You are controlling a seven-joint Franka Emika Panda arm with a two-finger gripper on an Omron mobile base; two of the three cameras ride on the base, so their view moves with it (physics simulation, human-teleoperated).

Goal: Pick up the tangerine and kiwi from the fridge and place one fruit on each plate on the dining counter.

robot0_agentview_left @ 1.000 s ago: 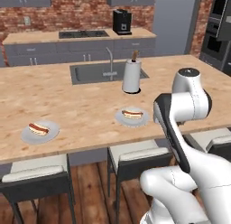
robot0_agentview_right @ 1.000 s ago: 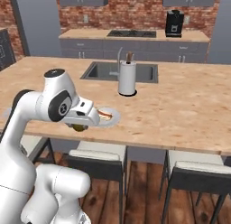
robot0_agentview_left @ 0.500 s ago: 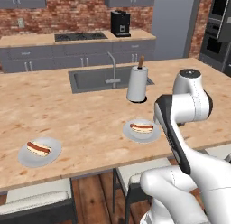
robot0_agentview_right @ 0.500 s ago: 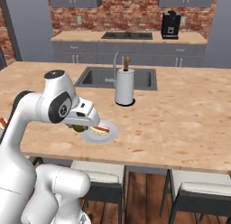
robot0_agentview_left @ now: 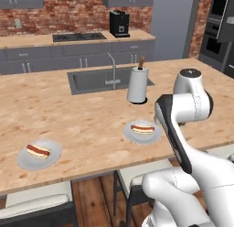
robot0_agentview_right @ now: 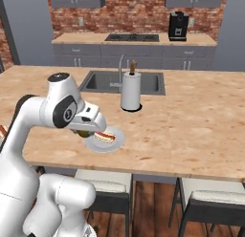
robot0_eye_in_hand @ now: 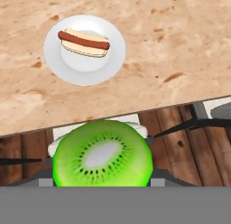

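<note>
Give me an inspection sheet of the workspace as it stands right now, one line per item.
Surface: dining counter, light wood top with inset sink.
Job's things: kiwi held in the hand, off the counter's near edge; two plates, one nearby, one further left, each carrying a hot dog.
Clutter: paper towel roll upright beside the sink.
Grippers: hand shut on the kiwi.
Cables: nothing seen.
Surroundings: stools below the counter, coffee machine on the back counter.
</note>
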